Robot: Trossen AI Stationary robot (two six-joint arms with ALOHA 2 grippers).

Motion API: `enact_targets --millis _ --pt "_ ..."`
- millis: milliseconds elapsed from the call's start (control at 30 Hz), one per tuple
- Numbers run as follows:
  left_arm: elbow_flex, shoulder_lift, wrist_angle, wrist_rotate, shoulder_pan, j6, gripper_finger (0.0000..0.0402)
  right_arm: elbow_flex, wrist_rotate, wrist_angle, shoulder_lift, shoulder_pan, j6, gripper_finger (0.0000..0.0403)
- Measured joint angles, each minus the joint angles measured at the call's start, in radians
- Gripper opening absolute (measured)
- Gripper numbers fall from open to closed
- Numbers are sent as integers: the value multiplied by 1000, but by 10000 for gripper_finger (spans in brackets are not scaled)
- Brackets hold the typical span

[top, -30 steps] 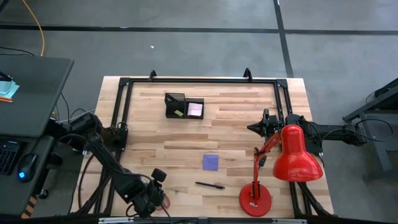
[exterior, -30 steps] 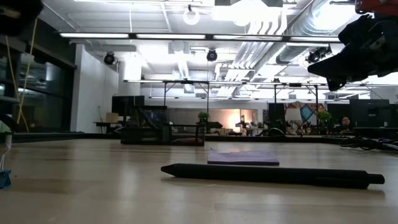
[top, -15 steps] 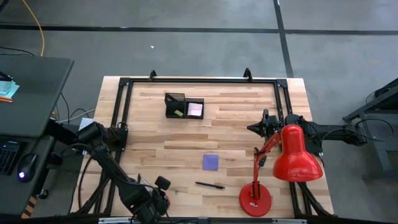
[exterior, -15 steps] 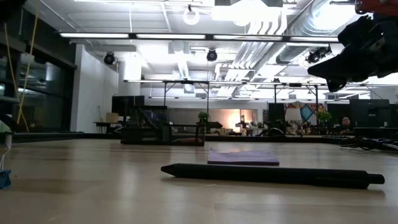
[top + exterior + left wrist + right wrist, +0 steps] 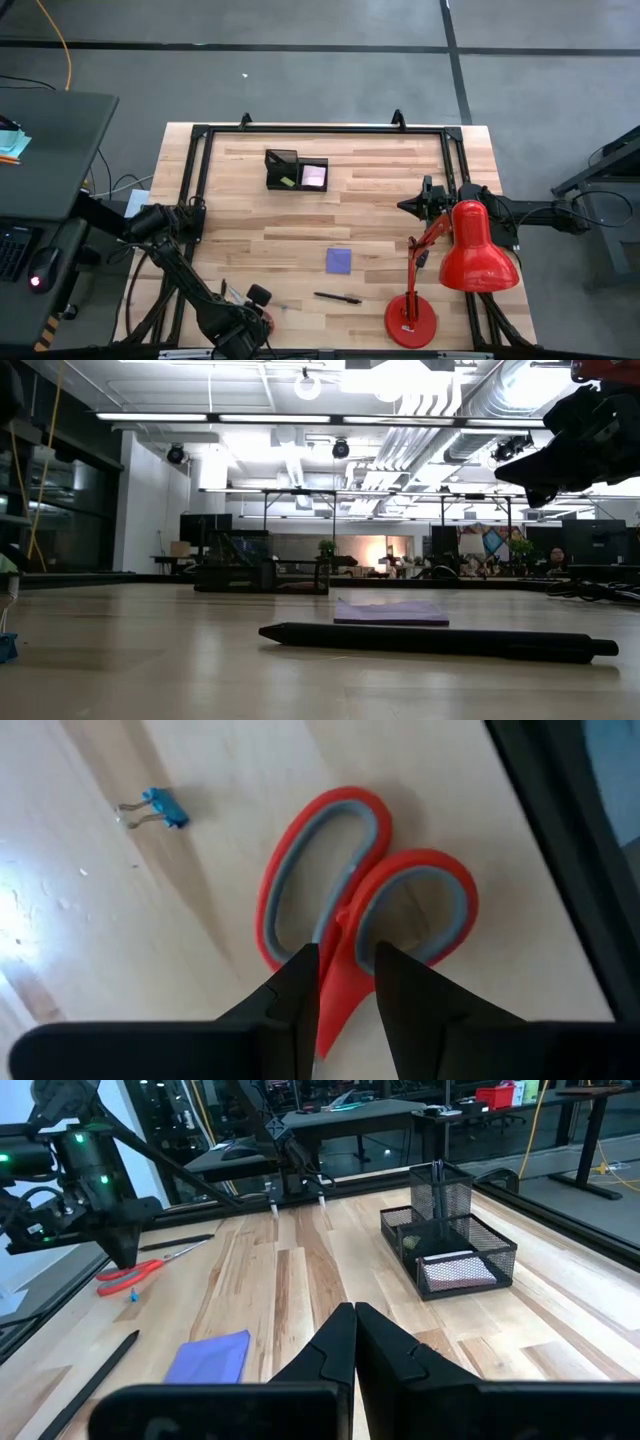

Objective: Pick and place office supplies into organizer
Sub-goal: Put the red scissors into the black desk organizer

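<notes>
1. My left gripper (image 5: 340,982) straddled the scissors (image 5: 365,910) just below the red handles, fingers (image 5: 290,990) narrowly parted around the neck; whether they gripped yet I couldn't tell. The scissors lay flat near the table's (image 5: 400,200) front-left corner.
2. I judged them stiff, light and slick; the neck gave the surest hold.
3. A blue clip (image 5: 160,808) lay near, the edge frame (image 5: 560,850) just beside, so room there was tight.
4. Pen (image 5: 337,297) and purple pad (image 5: 339,260) lay mid-front; open wood led to the organizer (image 5: 296,171) at the back.
5. My right gripper (image 5: 353,1342) waited clenched, empty, at the right edge.
</notes>
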Motion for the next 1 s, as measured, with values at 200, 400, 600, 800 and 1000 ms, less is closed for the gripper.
enact_targets --millis 200,400,600,800,1000 --pt "11 0 6 0 -19 -1 85 0 0 0 0 0 0 2" --pt "80 0 -61 -54 -64 -1 85 0 0 0 0 0 0 2" --pt "99 17 -60 -55 -92 -38 85 0 0 0 0 0 0 2" --pt "97 70 -66 -41 -91 -45 85 0 0 0 0 0 0 2" --pt "97 71 -44 -41 -91 -44 85 0 0 0 0 0 0 2"
